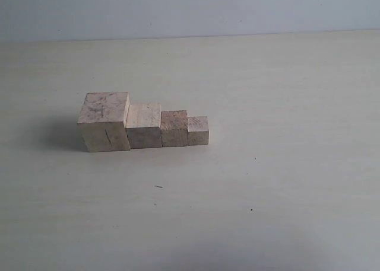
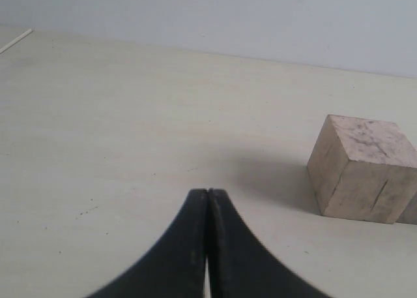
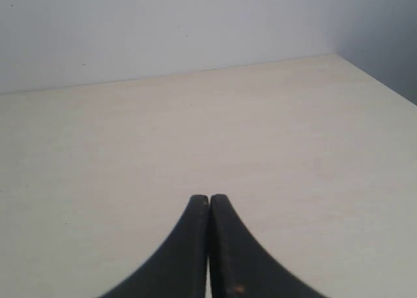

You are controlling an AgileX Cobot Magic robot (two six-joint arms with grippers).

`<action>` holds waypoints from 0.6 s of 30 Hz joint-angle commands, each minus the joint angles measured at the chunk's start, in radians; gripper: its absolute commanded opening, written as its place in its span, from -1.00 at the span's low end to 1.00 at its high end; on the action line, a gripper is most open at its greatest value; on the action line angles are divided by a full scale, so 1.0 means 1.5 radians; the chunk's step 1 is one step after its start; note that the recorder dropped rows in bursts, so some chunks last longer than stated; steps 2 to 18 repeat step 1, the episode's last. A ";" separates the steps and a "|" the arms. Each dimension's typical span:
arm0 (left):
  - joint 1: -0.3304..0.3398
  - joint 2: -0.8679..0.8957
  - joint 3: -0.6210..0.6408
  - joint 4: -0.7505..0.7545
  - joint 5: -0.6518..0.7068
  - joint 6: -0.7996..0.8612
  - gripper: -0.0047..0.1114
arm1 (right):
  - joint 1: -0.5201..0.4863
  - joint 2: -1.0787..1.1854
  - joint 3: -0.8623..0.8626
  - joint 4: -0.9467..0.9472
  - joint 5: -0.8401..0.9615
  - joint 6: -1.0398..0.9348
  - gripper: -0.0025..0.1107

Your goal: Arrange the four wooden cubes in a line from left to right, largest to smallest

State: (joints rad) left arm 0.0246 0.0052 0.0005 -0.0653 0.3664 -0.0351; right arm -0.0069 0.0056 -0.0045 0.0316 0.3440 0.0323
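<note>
left pincer (image 2: 207, 195) closed | largest cube (image 2: 361, 167) ahead, apart | right pincer (image 3: 208, 199) closed

Big cube (image 1: 104, 121) is pale beige with pinkish-grey mottling on top and a couple of thin dark lines down the front. Second cube (image 1: 143, 126) is the lightest, creamy on top and tan in front. Third cube (image 1: 174, 128) runs browner and blotchy. Small cube (image 1: 198, 131) is plain pinkish beige. Desk (image 1: 267, 105) is cream with faint grain streaks and a few dark specks. Wall (image 1: 190, 10) is pale blue-grey. Left tool (image 2: 208, 192) and right tool (image 3: 209, 197) are black, and the right one has a tiny orange fleck.
</note>
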 commanded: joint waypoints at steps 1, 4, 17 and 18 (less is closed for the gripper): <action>-0.004 -0.003 0.000 -0.001 -0.006 0.003 -0.92 | -0.003 -0.004 0.003 -0.004 -0.002 -0.002 -0.96; -0.004 -0.003 0.000 -0.001 -0.006 0.003 -0.92 | -0.003 -0.004 0.003 -0.004 -0.002 -0.002 -0.96; -0.004 -0.003 0.000 -0.001 -0.006 0.003 -0.92 | -0.003 -0.004 0.003 -0.004 -0.002 -0.002 -0.96; -0.004 -0.003 0.000 -0.001 -0.006 0.003 -0.92 | -0.003 -0.004 0.003 -0.004 -0.002 -0.002 -0.96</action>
